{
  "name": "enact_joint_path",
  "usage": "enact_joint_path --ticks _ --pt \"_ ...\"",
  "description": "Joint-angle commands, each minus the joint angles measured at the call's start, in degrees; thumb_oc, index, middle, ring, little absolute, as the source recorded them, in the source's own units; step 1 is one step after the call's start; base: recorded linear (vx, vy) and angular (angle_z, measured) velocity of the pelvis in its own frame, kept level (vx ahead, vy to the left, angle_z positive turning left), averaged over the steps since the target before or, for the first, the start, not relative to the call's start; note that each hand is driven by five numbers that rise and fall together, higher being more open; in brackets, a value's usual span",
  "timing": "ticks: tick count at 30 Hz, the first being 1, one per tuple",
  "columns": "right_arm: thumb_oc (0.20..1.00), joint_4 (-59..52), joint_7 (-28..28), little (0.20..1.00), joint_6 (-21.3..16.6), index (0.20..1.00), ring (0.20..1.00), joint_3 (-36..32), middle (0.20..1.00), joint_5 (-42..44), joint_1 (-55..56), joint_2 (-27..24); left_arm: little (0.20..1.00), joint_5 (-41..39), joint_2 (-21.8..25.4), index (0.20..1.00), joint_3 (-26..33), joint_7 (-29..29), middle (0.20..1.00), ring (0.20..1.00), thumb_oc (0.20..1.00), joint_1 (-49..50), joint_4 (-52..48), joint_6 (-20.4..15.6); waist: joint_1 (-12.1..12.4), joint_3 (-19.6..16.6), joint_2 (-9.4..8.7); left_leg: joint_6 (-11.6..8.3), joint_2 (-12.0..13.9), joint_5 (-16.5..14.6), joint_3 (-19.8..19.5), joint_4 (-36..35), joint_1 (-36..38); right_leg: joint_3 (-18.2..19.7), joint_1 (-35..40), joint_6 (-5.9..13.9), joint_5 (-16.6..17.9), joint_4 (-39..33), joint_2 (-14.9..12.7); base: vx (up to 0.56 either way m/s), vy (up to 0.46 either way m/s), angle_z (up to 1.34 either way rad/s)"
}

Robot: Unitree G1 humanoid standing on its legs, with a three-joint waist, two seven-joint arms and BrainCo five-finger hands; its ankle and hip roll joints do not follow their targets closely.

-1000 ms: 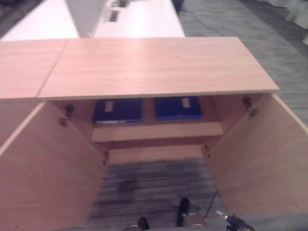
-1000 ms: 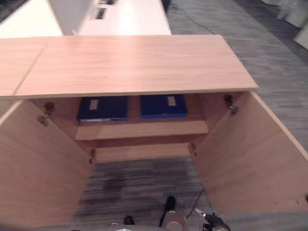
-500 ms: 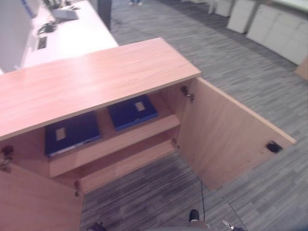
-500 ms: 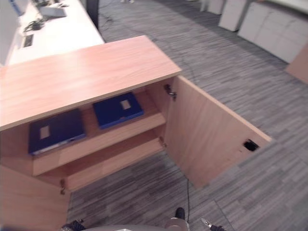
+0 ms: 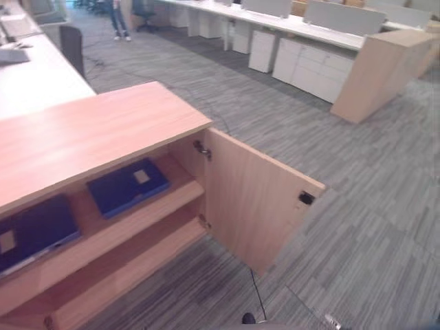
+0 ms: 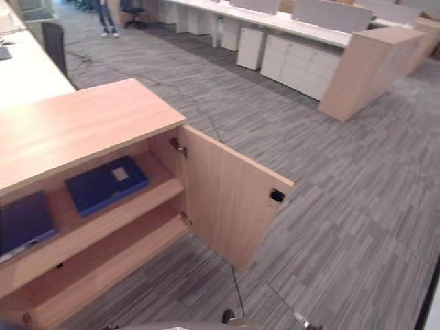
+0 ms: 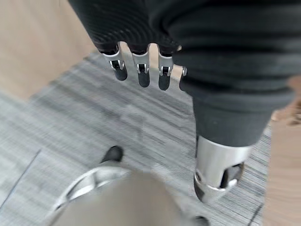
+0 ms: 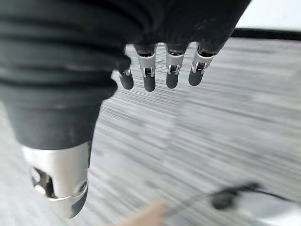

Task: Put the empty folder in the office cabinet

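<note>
Two blue folders (image 5: 127,185) on open cabinet (image 5: 103,130) shelf; both hands' fingers (image 7: 141,70) relaxed, empty above carpet (image 5: 357,206).

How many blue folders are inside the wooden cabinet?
2. Both lie flat on the upper shelf: one folder nearer the open door, the other folder further left, partly cut off by the picture's edge. More could be hidden beyond it.
</note>
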Motion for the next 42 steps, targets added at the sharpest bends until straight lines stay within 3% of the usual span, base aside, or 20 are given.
enact_joint_path --ticks 1,2,4,11,25,27,29,31,40,42 --pt "1.0 -4.08 -3.14 1.0 -4.7 1.0 1.0 -1.14 1.0 0.36 -7.8 -5.21 1.0 -3.05 1.32 1.0 2.59 1.46 1.0 1.0 1.0 -1.67 0.75 -0.78 0.03 3.1 -1.64 0.11 -3.02 -1.34 -12.72 1.0 -9.47 1.02 1.12 4.08 -7.8 1.87 -0.62 -0.16 -0.105 -0.51" --pt "1.0 -7.72 -3.82 1.0 -5.51 1.0 1.0 -0.94 1.0 0.28 -9.26 -6.4 1.0 -4.05 1.09 1.0 2.94 1.86 1.0 1.0 1.0 -1.28 0.46 -1.06 1.2 3.36 -1.37 0.5 -5.44 -2.27 -17.14 0.01 -9.85 1.82 1.07 3.91 -7.9 1.8 0.01 -0.11 -0.091 -0.68" --pt "1.0 -11.85 -4.88 1.0 -7.05 1.0 1.0 -1.48 1.0 1.1 -10.43 -7.23 1.0 -4.57 0.32 1.0 2.46 2.28 1.0 1.0 1.0 -0.88 0.39 -1.38 2.02 3.21 -1.01 0.75 -7.24 -2.65 -19.91 -1.18 -9.33 2.21 1.58 3.65 -7.66 1.51 0.62 0.02 -0.044 -0.81" --pt "1.0 -26.0 -2.61 1.0 -8.9 1.0 1.0 1.98 1.0 -3.5 -16.45 -14.4 1.0 -3.8 1.16 1.0 5.24 2.43 1.0 1.0 1.0 2.78 0.92 -1.04 4.43 1.47 -0.36 -0.61 -6.75 -0.91 -18.57 -4.83 -6.25 1.01 3.58 3.43 -8.03 0.02 0.74 0.04 -0.028 -0.12" --pt "1.0 -35.71 10.33 1.0 -7.28 1.0 1.0 15.97 1.0 -0.47 -23.47 -21.12 1.0 -3.54 2.54 1.0 6.74 -0.03 1.0 1.0 1.0 5.07 1.23 -0.77 7.35 1.33 -0.22 -1.85 -6.15 0.29 -20.05 -5.32 -5.77 -1.18 5.79 2.85 -8.97 -1.06 1.07 0.0 -0.022 0.12" --pt "1.0 -35.92 11.4 1.0 -7.32 1.0 1.0 16.8 1.0 1.84 -23.92 -20.73 1.0 -3.44 2.6 1.0 6.58 -0.18 1.0 1.0 1.0 5.19 1.26 -0.82 7.56 1.29 -0.21 -1.94 -6.11 0.35 -20.18 -5.34 -5.78 -1.35 5.98 2.79 -8.99 -1.21 1.11 0.0 -0.013 0.06" --pt "1.0 -35.42 14.19 1.0 -7.95 1.0 1.0 17.81 1.0 10.7 -25.17 -17.74 1.0 -3.45 2.4 1.0 6.23 -0.6 1.0 1.0 1.0 5.85 1.4 -1.09 8.24 1.24 -0.28 -2.02 -6.04 0.47 -20.47 -5.26 -5.87 -1.7 6.29 2.68 -8.99 -1.42 1.19 -0.01 -0.014 0.08" --pt "1.0 -35.42 15.4 1.0 -8.21 1.0 1.0 18.56 1.0 14.24 -25.69 -16.02 1.0 -3.42 2.39 1.0 6.16 -0.84 1.0 1.0 1.0 6.17 1.26 -1.2 8.58 1.25 -0.27 -2.1 -6.03 0.55 -20.65 -5.23 -5.99 -1.77 6.25 2.67 -8.91 -1.48 1.22 -0.01 -0.006 0.04" --pt "1.0 -38.88 20.19 1.0 -6.72 1.0 1.0 24.17 1.0 20.98 -24.82 -10.38 1.0 -2.08 2.73 1.0 5.64 -1.84 1.0 1.0 1.0 6.38 0.96 -1.41 9.21 1.18 -0.19 -2.4 -5.79 0.77 -20.88 -5.11 -6.19 -2.19 6.42 2.5 -8.85 -1.51 1.29 0.0 -0.002 0.0" --pt "1.0 -42.24 23.53 1.0 -4.63 1.0 1.0 29.48 1.0 22.7 -23.84 -8.24 1.0 -1.59 2.82 1.0 5.74 -2.16 1.0 1.0 1.0 6.62 0.64 -1.45 9.51 1.38 -0.24 -2.63 -5.6 0.83 -21.01 -4.92 -6.37 -2.42 6.48 2.36 -8.94 -1.52 1.32 -0.01 -0.015 -0.04"
